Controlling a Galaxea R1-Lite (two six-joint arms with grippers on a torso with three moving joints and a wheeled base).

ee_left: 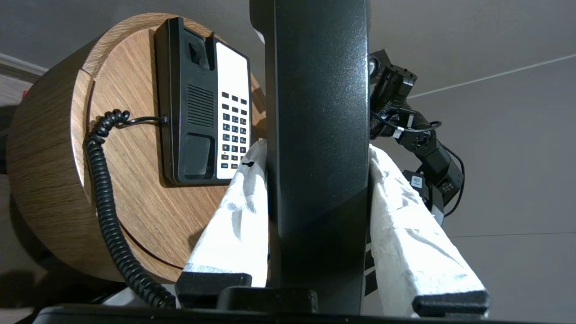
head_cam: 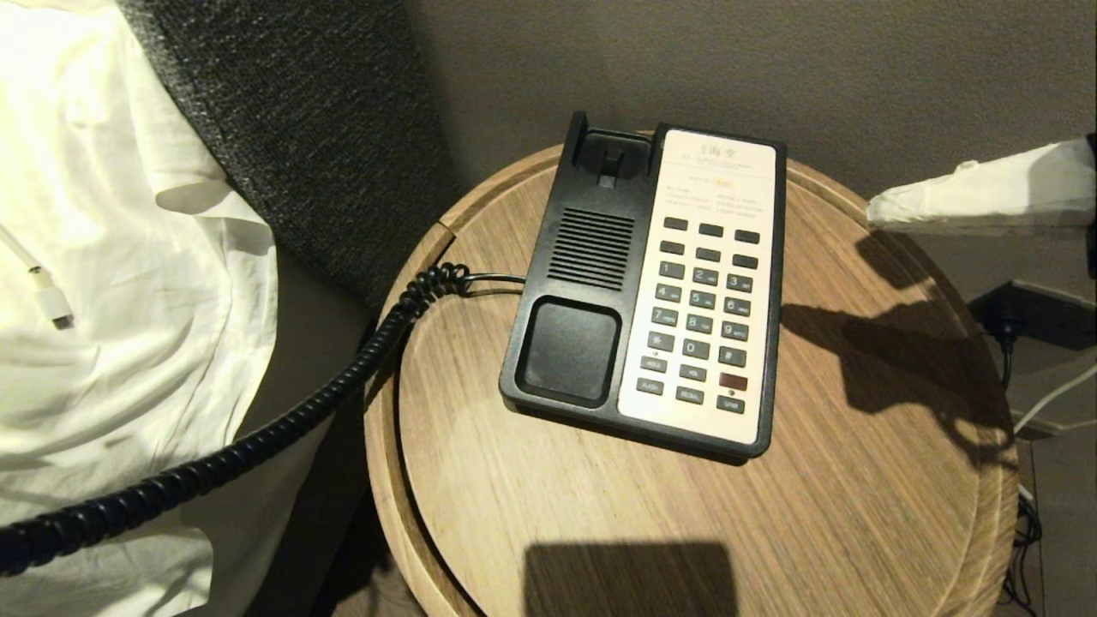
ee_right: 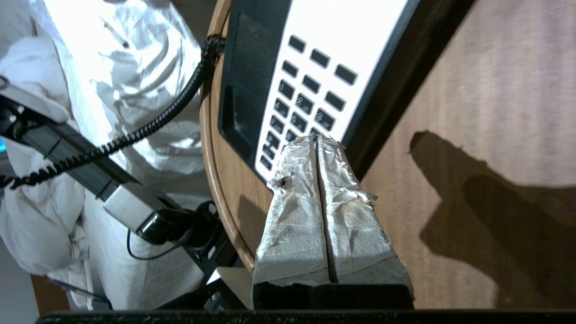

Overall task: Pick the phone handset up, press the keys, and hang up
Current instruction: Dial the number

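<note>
With the left gripper [ee_left: 315,180] grasping the phone handset [ee_left: 315,112] clear, bring the right gripper [ee_right: 320,140], fingers clenched, probably still above, squarely onto the keys [head_cam: 703,300]

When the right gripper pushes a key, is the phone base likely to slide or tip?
Tipping looks unlikely: the phone base lies low, wide and flat on the round wooden table. It might slide slightly on that smooth top. The coiled cord could tug it sideways.

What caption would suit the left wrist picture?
Left gripper holds the phone handset clear of the phone base on the round wooden table.
</note>
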